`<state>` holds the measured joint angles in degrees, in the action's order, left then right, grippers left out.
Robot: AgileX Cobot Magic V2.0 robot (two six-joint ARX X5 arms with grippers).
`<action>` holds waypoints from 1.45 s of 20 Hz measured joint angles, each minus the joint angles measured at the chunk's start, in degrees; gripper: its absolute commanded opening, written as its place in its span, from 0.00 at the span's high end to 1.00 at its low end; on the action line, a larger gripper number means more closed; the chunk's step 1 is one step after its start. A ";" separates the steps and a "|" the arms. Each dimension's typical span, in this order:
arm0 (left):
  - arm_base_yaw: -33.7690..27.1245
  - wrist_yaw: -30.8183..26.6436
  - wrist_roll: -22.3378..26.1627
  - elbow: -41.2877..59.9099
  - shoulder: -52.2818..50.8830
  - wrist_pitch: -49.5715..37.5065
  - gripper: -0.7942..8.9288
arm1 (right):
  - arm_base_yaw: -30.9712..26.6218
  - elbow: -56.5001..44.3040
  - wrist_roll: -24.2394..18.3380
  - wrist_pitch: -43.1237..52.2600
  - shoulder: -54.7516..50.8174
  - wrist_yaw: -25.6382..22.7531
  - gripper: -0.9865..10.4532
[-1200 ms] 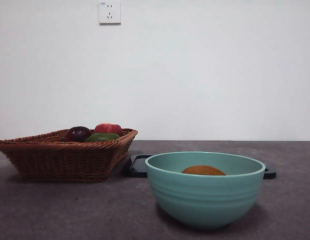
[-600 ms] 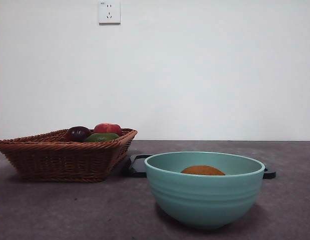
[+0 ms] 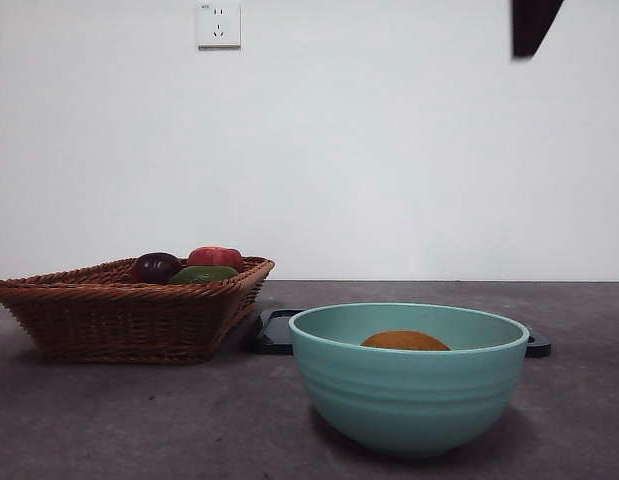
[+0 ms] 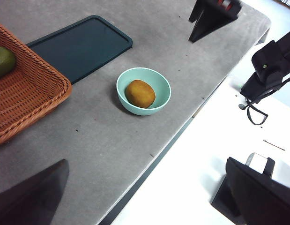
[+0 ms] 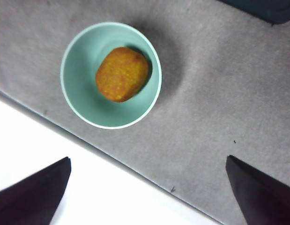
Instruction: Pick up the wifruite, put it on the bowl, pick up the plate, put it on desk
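1. A plain white wall (image 3: 389, 150) fills the space behind the worktop.
2. A white socket (image 3: 219, 24) sits high on the wall, toward its left side in the front view.
3. The worktop (image 3: 139, 420) is dark grey-brown and mottled, and it meets the wall along a straight level line.
4. In the left wrist view, the worktop ends in a straight edge with a rounded corner.
5. Beyond that edge lies a pale, nearly white floor (image 4: 182, 178).
6. Light is even and soft; shadows on the worktop are faint.
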<state>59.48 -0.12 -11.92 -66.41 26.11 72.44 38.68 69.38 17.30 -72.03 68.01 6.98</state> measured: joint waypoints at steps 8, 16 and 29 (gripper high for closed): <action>0.00 0.00 0.09 0.00 0.00 0.00 0.28 | 3.98 0.00 3.82 1.84 9.29 -5.70 0.32; 0.00 0.00 0.46 0.00 0.00 0.22 0.28 | 3.91 0.00 4.00 5.90 17.00 -7.04 0.32; 0.00 0.00 1.57 0.00 0.00 0.42 0.28 | 0.59 0.00 3.98 10.34 26.80 -9.75 0.36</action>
<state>59.48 -0.12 -10.35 -66.41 26.11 72.86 39.27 69.38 21.28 -61.69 94.80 -2.76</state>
